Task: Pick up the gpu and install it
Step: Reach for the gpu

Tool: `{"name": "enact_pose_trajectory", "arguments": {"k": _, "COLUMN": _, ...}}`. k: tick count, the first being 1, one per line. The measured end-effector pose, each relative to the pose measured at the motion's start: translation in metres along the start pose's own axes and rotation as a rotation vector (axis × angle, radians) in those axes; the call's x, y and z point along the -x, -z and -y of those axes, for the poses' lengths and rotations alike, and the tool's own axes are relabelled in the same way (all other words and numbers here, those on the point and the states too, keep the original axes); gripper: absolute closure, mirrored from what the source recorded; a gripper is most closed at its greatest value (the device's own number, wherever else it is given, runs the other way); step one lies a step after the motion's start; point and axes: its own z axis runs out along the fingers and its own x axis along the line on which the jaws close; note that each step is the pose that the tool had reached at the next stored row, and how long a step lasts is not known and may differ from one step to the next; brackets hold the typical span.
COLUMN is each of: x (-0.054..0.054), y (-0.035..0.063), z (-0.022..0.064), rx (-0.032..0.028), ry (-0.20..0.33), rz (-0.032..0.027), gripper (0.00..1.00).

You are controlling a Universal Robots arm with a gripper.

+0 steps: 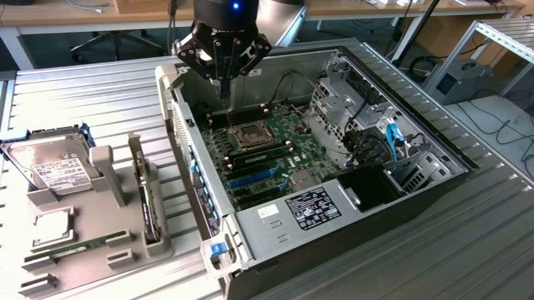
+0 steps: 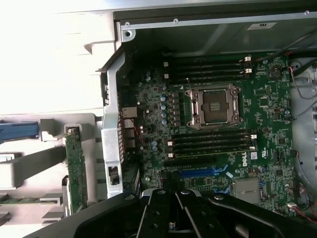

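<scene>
The gpu (image 1: 149,206) stands on its long edge in a slot of the grey holder (image 1: 92,269), toward the exterior view's left, outside the computer case (image 1: 434,181) and just beside its near side wall. In the wrist view the gpu (image 2: 76,168) shows as a narrow green-faced board seated upright between the holder's posts. The same holder carries a hard drive (image 1: 52,165) with a white label at its far end and a RAM stick (image 1: 79,245) lying in a groove near its front. The holder and the case both rest on the ribbed metal table (image 1: 100,100). The case lies open with the motherboard (image 1: 292,140) exposed; the CPU socket (image 1: 250,134) is uncovered, the blue expansion slots (image 1: 254,177) lie between it and the power supply (image 1: 313,209), and no card sits in them. The hand (image 1: 224,94) hangs above the far end of the case, over the motherboard and well apart from the gpu. Its fingers point downward and are fully closed together, with nothing gripped between them. In the wrist view the hand (image 2: 172,218) sits over the board's slot area.
</scene>
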Motion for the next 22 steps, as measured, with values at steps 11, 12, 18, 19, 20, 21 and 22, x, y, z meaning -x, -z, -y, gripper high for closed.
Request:
{"name": "enact_pose_trajectory", "arguments": {"k": 11, "x": -0.003, "y": 0.0001, "z": 0.0002, "rx": -0.0001, "ry": 0.0, "rz": -0.0001, "gripper": 0.89}}
{"name": "enact_pose_trajectory", "arguments": {"k": 12, "x": -0.0032, "y": 0.0, "z": 0.0002, "rx": -0.0001, "ry": 0.0, "rz": -0.0001, "gripper": 0.89}}
{"name": "enact_pose_trajectory", "arguments": {"k": 18, "x": -0.0046, "y": 0.0, "z": 0.0004, "rx": -0.0001, "ry": 0.0, "rz": -0.0001, "gripper": 0.89}}
{"name": "enact_pose_trajectory", "arguments": {"k": 19, "x": -0.0047, "y": 0.0, "z": 0.0004, "rx": -0.0001, "ry": 0.0, "rz": -0.0001, "gripper": 0.89}}
{"name": "enact_pose_trajectory", "arguments": {"k": 20, "x": -0.0049, "y": 0.0, "z": 0.0004, "rx": -0.0001, "ry": 0.0, "rz": -0.0001, "gripper": 0.89}}
{"name": "enact_pose_trajectory", "arguments": {"k": 21, "x": -0.0051, "y": 0.0, "z": 0.0004, "rx": -0.0001, "ry": 0.0, "rz": -0.0001, "gripper": 0.89}}
{"name": "enact_pose_trajectory", "arguments": {"k": 22, "x": -0.0054, "y": 0.0, "z": 0.0004, "rx": -0.0001, "ry": 0.0, "rz": -0.0001, "gripper": 0.89}}
